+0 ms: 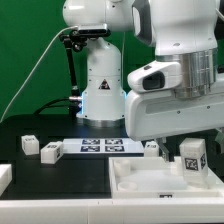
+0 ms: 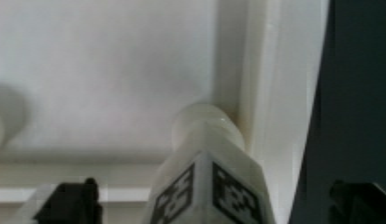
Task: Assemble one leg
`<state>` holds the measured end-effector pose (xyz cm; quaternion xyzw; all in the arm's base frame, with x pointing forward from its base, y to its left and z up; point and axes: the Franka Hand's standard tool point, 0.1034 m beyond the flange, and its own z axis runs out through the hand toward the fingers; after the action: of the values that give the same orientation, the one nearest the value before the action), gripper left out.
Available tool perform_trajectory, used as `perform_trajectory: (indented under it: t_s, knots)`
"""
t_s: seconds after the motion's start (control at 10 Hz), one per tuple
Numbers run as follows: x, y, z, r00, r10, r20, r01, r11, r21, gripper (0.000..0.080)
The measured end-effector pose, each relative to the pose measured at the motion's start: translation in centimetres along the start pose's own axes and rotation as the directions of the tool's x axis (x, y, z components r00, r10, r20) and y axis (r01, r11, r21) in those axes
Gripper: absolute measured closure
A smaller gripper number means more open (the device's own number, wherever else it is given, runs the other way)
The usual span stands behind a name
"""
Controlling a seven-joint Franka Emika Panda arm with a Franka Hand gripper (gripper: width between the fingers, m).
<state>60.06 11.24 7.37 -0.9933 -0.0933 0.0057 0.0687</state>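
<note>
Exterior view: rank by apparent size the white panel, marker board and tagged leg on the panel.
Largest: large white square plastic panel.
Then: thin flat white marker board.
Smallest: small chunky white plastic leg.

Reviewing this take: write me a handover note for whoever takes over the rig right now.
End effector: open, fingers either side of the leg, not gripping it.
Leg: upright in a corner of the white panel, by its rim.
Done: leg set on the panel.
Left: confirm it is fully seated, which the pictures do not show, then lift clear.
Three spare small blocks lie beside the marker board.
</note>
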Motion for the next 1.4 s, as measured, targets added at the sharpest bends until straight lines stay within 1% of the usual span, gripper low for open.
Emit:
perform_trajectory:
  t_s: [0.1,0.2,0.3,0.5,0.6,0.8,0.9,1.0,1.1,1.2,1.3,1.4]
  knots:
    - [0.05,-0.28,-0.03,1.000,-0.031,-0.001,0.031,1.000,0.001,0.0150]
    - [0.13,-0.53,-0.11,0.991,-0.132,0.001,0.132,0.991,-0.006,0.0150]
    - [0.29,-0.80,-0.23,0.974,-0.225,0.001,0.225,0.974,-0.007,0.0150]
    - [0.55,-0.57,-0.58,0.933,-0.359,0.014,0.359,0.934,0.000,0.0150]
    - [0.50,-0.46,-0.54,0.909,-0.417,0.014,0.417,0.909,0.000,0.0150]
    - [0.47,-0.47,-0.51,0.915,-0.403,0.015,0.403,0.915,0.000,0.0150]
    - [0.46,-0.46,-0.51,0.915,-0.403,0.015,0.403,0.915,0.000,0.0283]
    - [0.46,-0.45,-0.50,0.915,-0.403,0.015,0.403,0.915,0.000,0.0283]
    - [0.45,-0.47,-0.50,0.922,-0.387,0.015,0.387,0.922,0.001,0.0430]
    - [0.46,-0.41,-0.50,0.931,-0.365,0.014,0.365,0.931,0.000,0.0508]
    - [0.45,-0.39,-0.50,0.930,-0.367,0.014,0.367,0.930,0.000,0.0508]
    - [0.53,-0.36,-0.48,0.961,-0.278,0.001,0.278,0.961,0.000,0.0508]
